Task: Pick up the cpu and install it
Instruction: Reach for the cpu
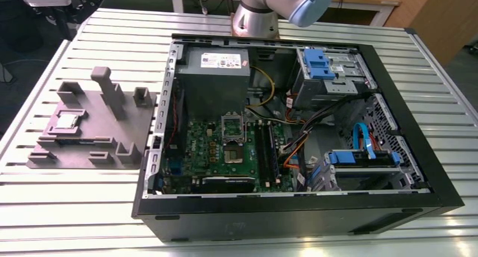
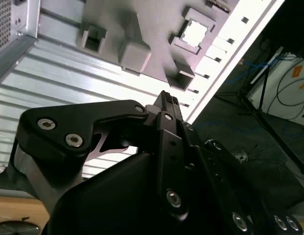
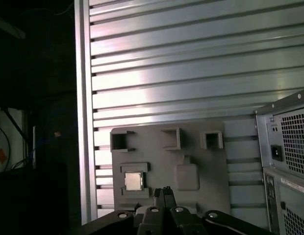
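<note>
So, starting at the exterior view's left: the cpu [image 1: 66, 121] sits flat in its little pocket on the grey moulded plate [image 1: 93, 135]. The plate lies on the slatted desk [image 1: 89, 212], just beside the open pc case [image 1: 299, 215]. The chip's square, so there's no real long axis to fuss over, and its edges run in line with the plate's edges. In the first wrist view the pincer [image 3: 164, 192] looks pinched shut with nothing in it. I'd say it hangs well above the plate, with the cpu [image 3: 134, 181] just off to one side of the fingertip line rather than straight under it. The second wrist view agrees: pincer [image 2: 166, 98] up high, cpu [image 2: 195, 33] down ahead of it. Around the chip there are low pocket walls hugging it, plus a tall post [image 1: 108, 94] and a few blocks sticking up from the same plate, near but apart from it. Further to the exterior view's right, the socket [image 1: 232, 131] sits on the green board [image 1: 216, 156] inside the case, so the case's side wall stands between plate and socket. The grey power supply box [image 1: 212, 80] is just behind the socket, and the arm [image 1: 280, 8] rises at the desk's far edge.
</note>
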Available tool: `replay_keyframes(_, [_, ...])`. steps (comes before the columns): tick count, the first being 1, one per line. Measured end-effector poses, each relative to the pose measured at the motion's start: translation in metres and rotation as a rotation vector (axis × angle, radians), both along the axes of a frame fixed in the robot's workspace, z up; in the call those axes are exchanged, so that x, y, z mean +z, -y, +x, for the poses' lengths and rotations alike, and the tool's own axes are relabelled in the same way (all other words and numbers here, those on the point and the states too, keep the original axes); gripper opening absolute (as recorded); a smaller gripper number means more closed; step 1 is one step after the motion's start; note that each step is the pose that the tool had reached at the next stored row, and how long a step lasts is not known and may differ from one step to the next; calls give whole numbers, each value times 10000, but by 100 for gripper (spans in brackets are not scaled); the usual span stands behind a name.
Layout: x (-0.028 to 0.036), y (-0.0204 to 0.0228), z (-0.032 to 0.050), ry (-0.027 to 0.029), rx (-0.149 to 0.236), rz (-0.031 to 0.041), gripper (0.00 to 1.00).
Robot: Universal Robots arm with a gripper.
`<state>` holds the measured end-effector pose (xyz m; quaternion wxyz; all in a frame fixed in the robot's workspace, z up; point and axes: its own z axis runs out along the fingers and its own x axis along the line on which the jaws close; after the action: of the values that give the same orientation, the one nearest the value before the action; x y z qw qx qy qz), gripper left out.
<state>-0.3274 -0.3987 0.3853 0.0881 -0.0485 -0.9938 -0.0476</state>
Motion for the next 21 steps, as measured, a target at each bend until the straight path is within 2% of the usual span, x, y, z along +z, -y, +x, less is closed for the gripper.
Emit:
replay_keyframes(1, [1, 0, -3, 154, 0, -52, 10])
replay_keyframes(2, [1, 0, -6, 279, 0, -64, 10])
replay_keyframes(3, [0, 0, -16, 320, -1, -65, 10])
replay_keyframes(12, [0, 0, -21, 323, 0, -58, 10])
replay_keyframes(15, [1, 0, -51, 337, -1, -58, 10])
replay_keyframes(19, [0, 0, -124, 433, -1, -59, 10])
replay_keyframes(21, [1, 0, -152, 540, -1, -59, 10])
